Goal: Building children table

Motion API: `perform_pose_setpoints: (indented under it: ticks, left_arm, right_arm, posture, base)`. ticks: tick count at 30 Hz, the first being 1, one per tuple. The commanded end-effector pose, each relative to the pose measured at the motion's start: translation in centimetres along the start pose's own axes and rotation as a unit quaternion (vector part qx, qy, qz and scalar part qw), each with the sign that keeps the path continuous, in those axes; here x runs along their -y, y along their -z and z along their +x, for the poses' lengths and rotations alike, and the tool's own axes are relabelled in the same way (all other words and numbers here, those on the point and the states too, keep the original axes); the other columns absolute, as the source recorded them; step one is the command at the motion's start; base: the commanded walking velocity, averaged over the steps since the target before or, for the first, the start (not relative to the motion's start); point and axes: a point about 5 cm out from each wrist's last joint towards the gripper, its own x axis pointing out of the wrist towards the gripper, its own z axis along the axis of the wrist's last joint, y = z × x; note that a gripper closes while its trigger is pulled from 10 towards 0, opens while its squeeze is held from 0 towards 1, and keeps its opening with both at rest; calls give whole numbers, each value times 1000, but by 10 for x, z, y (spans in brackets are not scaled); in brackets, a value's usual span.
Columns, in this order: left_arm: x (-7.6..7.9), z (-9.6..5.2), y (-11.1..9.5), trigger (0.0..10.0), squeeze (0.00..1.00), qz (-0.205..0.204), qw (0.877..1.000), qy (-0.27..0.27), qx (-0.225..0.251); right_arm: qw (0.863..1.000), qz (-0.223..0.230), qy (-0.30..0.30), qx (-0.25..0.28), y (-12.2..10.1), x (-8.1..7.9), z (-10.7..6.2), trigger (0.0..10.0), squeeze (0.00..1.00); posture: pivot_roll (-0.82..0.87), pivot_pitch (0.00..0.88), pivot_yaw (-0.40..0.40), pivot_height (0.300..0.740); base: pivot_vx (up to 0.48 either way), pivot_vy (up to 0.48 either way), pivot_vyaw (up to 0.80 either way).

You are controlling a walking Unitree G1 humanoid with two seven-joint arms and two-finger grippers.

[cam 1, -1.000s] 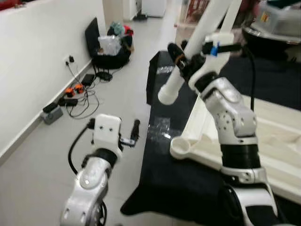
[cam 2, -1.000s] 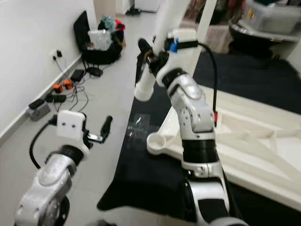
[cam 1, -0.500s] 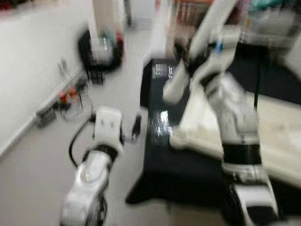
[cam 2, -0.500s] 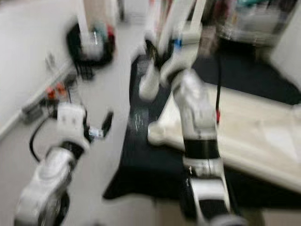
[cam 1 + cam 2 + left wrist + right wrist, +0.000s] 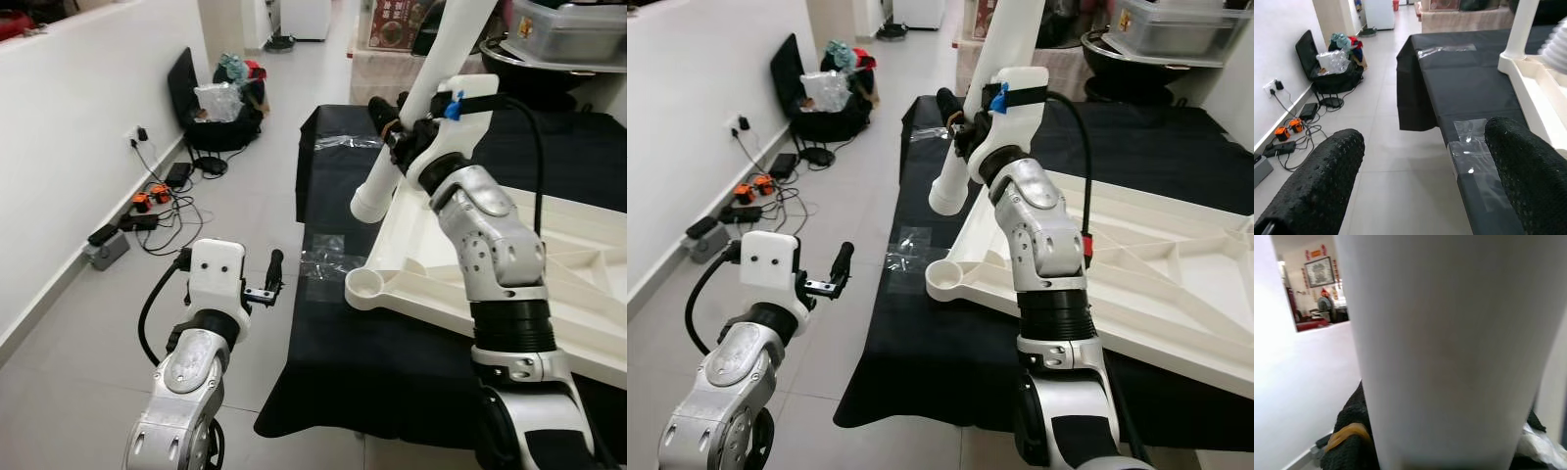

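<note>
shifted slightly, right gripper [image 5: 392,132] clamps smooth white cylindrical leg [image 5: 407,113].

Cut off at the top edge: upper end of the white table leg [image 5: 423,90]. Hidden behind the right arm: part of the overturned tabletop [image 5: 588,294], itself cropped at the right edge. Too close and blurred in the right wrist view: leg surface.

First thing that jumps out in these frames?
The right gripper, raised over the black-covered surface, is clamped on a long white table leg that slants upward. Just below lies the upside-down white tabletop, its round corner socket empty. The left gripper hangs open over the floor.
</note>
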Motion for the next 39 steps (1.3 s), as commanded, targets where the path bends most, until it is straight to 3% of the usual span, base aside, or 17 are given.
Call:
perform_pose_setpoints:
  ticks: [1,5,7,11,15,19,21,22,23,26,27,29,32,34,35,38,39]
  left_arm:
    - [1,-3,0,10000,0,-6,1000,4,-4]
    - [1,-6,0,10000,0,-9,1000,8,-4]
    - [2,-8,1,10000,0,-13,1000,11,-7]
    - [4,-12,3,10000,0,-17,1000,16,-13]
    - [4,-13,3,10000,0,-17,1000,17,-15]
    - [7,-20,6,10000,0,-21,999,28,-24]
    - [7,-20,6,10000,0,-21,999,28,-24]
    - [9,-24,8,10000,0,-23,999,36,-30]
    - [9,-24,8,10000,0,-23,999,36,-30]
    - [16,-34,11,10000,0,-25,996,78,-39]
    - [16,-34,11,10000,0,-25,996,78,-39]
    - [19,-39,9,10000,0,-34,994,97,-38]
    - [22,-41,6,10000,0,-41,993,108,-34]
    - [28,-46,0,10000,0,-44,990,129,-26]
    - [28,-46,0,10000,0,-44,990,129,-26]
    - [33,-56,-4,10000,0,-46,988,144,-26]
    - [33,-56,-4,10000,0,-46,988,144,-26]
  right_arm:
    - [1000,2,-13,11,-7,2,1,10000,0]
    - [999,2,-54,7,-6,3,-1,10000,0]
    - [999,-23,-27,4,-7,25,0,10000,0]
    - [999,-35,8,11,-16,54,0,10000,0]
    - [999,-35,-2,15,-18,56,0,10000,0]
    - [993,-19,-114,4,-19,42,4,10000,0]
    - [993,-19,-114,4,-19,42,4,10000,0]
    - [987,-8,-162,-10,-17,36,6,10000,0]
    - [987,-8,-162,-10,-17,36,6,10000,0]
    - [932,17,-358,-56,-8,11,-3,10000,0]
    - [932,17,-358,-56,-8,11,-3,10000,0]
    - [912,26,-404,-65,-1,1,-2,10000,0]
    - [902,45,-426,-58,2,-5,1,10000,0]
    - [882,66,-464,-47,3,-13,3,10000,0]
    - [882,66,-464,-47,3,-13,3,10000,0]
    - [855,62,-514,-39,1,-14,4,10000,0]
    - [855,62,-514,-39,1,-14,4,10000,0]
  posture:
    - [5,109,-57,740]
    - [3,116,-57,740]
    - [3,126,-67,740]
    - [0,139,-71,740]
    - [0,139,-71,740]
    - [0,161,-83,740]
    - [0,161,-83,740]
    - [2,169,-85,740]
    - [2,169,-85,740]
    - [7,186,-89,740]
    - [7,186,-89,740]
    - [15,193,-89,740]
    - [24,201,-90,740]
    - [38,210,-94,740]
    - [38,210,-94,740]
    - [60,239,-96,740]
    - [60,239,-96,740]
  base:
    - [0,0,0]
    - [0,0,0]
    - [0,0,0]
    - [0,0,0]
    - [0,0,-400]
    - [0,0,-314]
    - [0,0,0]
    - [0,0,0]
    - [0,0,0]
    - [0,0,0]
    - [0,0,0]
    - [0,0,0]
    - [0,0,0]
    - [0,0,0]
    - [0,0,0]
    - [0,0,0]
    - [0,0,0]
